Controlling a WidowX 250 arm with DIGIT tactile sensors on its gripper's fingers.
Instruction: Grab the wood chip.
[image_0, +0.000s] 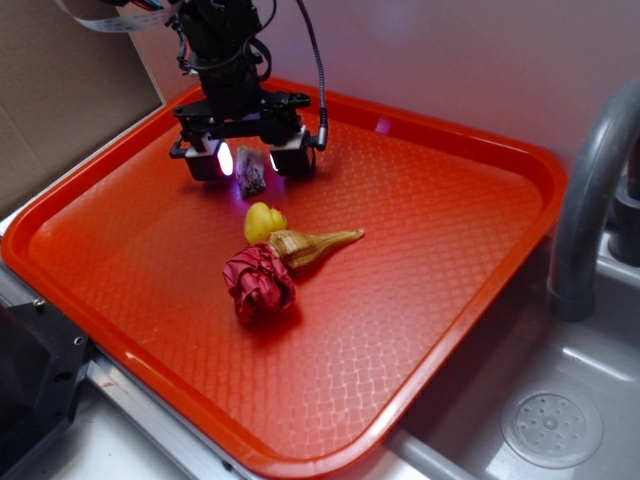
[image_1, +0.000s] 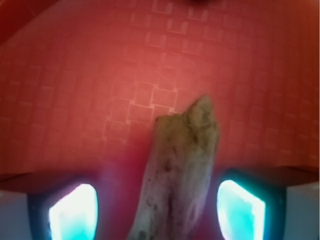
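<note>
One wood chip (image_0: 250, 172) between claw (image_0: 250, 160) fingers

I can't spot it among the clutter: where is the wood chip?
In the exterior view, the wood chip sits between the gripper fingers at the tray's far left, behind the yellow toy.
</note>
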